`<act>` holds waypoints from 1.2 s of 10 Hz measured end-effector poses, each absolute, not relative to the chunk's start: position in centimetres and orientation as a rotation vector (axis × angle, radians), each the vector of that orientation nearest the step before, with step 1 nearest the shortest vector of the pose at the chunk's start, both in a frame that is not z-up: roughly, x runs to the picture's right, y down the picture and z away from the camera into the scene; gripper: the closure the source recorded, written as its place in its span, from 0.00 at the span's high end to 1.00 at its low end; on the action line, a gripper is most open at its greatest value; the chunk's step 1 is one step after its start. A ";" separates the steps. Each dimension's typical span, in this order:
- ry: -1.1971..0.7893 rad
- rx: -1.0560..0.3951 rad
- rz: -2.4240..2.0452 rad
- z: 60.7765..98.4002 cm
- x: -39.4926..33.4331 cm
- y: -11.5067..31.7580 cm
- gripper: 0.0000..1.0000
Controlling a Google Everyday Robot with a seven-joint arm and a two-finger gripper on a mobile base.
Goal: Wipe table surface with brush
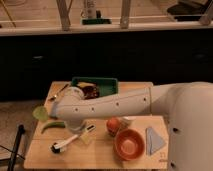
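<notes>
— The brush (69,141) lies flat at the front left of the table surface (44,157). It looks light and stiff, and the slim handle may roll, so mid-handle seems best.
— And the gripper (75,124)?
— Close over the handle's far end. Holding or free, I can't tell.

Gripper (80,127) hangs over the brush (64,144) on the table surface (95,161), left of the bowl (130,145).

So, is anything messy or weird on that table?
Nothing looks spilled or broken. The slim white-handled brush lies slanted on the light wooden table surface, with the end effector low over its handle.
</notes>
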State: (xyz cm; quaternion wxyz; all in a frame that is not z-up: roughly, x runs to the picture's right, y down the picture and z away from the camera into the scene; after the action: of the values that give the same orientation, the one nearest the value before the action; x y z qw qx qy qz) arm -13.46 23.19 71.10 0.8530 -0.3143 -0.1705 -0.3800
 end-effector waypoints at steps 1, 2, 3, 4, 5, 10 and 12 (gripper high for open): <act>-0.343 -0.667 -0.776 72.5 -13.7 23.8 0.80; -0.337 -0.671 -0.764 73.4 -14.0 24.2 0.80; -0.331 -0.679 -0.748 74.1 -14.1 24.5 0.80; -0.327 -0.694 -0.722 75.5 -14.2 24.9 0.80; -0.326 -0.706 -0.705 76.3 -14.1 25.3 0.80; -0.310 -0.755 -0.660 79.5 -13.9 26.7 0.70; -0.305 -0.766 -0.656 80.1 -13.7 26.8 0.49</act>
State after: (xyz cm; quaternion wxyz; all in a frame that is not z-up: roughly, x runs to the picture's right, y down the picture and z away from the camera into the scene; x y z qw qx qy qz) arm -13.68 26.76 80.07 0.8644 -0.3654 -0.1455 -0.3131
